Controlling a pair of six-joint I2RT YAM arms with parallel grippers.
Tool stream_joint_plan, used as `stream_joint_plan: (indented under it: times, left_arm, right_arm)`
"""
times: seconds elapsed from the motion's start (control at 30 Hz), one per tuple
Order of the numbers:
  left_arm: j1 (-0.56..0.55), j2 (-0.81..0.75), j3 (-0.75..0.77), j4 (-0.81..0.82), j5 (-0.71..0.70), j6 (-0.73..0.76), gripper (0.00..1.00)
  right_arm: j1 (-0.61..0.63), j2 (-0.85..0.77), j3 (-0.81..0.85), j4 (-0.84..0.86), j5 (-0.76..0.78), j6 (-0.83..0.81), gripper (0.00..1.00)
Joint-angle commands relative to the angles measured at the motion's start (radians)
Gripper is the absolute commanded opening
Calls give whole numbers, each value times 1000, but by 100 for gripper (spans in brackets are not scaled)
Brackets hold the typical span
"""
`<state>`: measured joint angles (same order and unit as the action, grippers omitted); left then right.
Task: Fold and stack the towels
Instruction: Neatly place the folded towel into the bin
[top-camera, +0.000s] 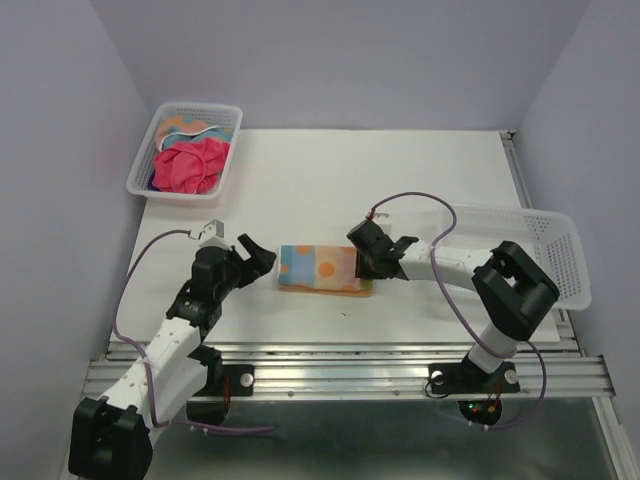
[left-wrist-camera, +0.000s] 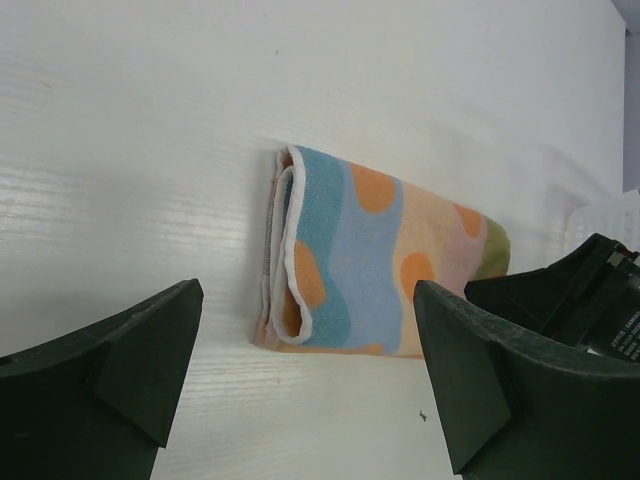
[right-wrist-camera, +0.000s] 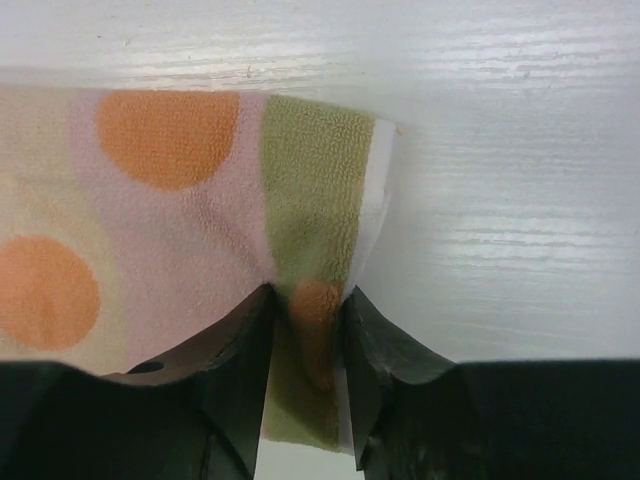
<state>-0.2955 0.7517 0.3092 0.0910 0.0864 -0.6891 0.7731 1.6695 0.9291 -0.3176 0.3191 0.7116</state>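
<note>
Right fingers (right-wrist-camera: 235, 375) clamped on edge of folded orange-dotted towel (top-camera: 322, 268), mid-frame on bench (top-camera: 400, 180), left fingers (left-wrist-camera: 110, 370) spread wide just beside.

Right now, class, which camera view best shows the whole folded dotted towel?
Left wrist: the folded dotted towel lies mid-frame, its layered edge clear. Top external shows it small, the right end effector over one end. Right wrist shows only part of the towel, pinched at its end.
</note>
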Motion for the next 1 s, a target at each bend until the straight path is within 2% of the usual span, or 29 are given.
stream_joint_plan:
  times: [0.0,0.1,0.17,0.27,0.47,0.63,0.8,0.97]
  left_arm:
    - [-5,-22,31,16,-28,16,99]
    - [-5,-22,31,16,-28,16,99]
    - [-5,-20,28,16,-28,19,99]
    - [-7,-20,28,18,-31,20,99]
    - [-5,-15,30,23,-24,23,99]
    - [-5,-15,24,30,-5,26,99]
    - [-5,-22,21,32,-7,26,99]
    - [-7,-23,21,32,-8,26,99]
  right_arm:
    - [14,44,13,-109,75,65,28]
    - [14,24,27,-132,110,43,11]
    - [14,-17,56,-217,202,-3,1]
    - [15,-65,157,-397,371,-46,1]
    - [6,-116,295,-636,515,-101,1]
    - [-26,-132,381,-684,538,-187,1]
    - [-64,-151,459,-822,590,-187,1]
    - [-152,-226,456,-830,539,-233,1]
